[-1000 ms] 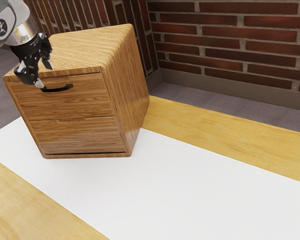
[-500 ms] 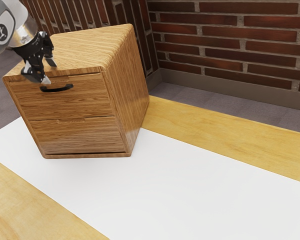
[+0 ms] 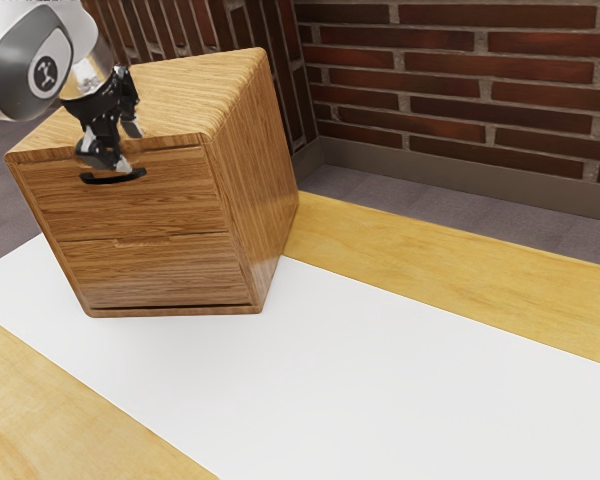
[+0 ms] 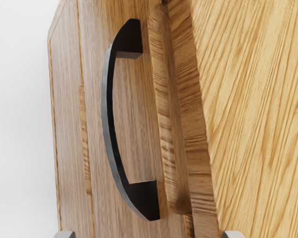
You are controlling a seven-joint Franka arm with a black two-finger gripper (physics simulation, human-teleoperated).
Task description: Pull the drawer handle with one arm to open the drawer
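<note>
While gripper (image 3: pixel 102 158) hovers, drawer (image 3: pixel 175 195) seems shut.

We are looking at the cabinet (image 3: pixel 180 110) sitting on the tabletop (image 3: pixel 380 380) toward the exterior view's left, with the brick wall (image 3: pixel 460 70) standing behind it. In its front, the upper drawer (image 3: pixel 170 195) is lying directly over the lower drawer (image 3: pixel 160 268) and carrying the handle (image 3: pixel 113 177) near its top edge. Our end effector (image 3: pixel 105 150) is hanging just above that handle, at the cabinet's front top edge.
</note>
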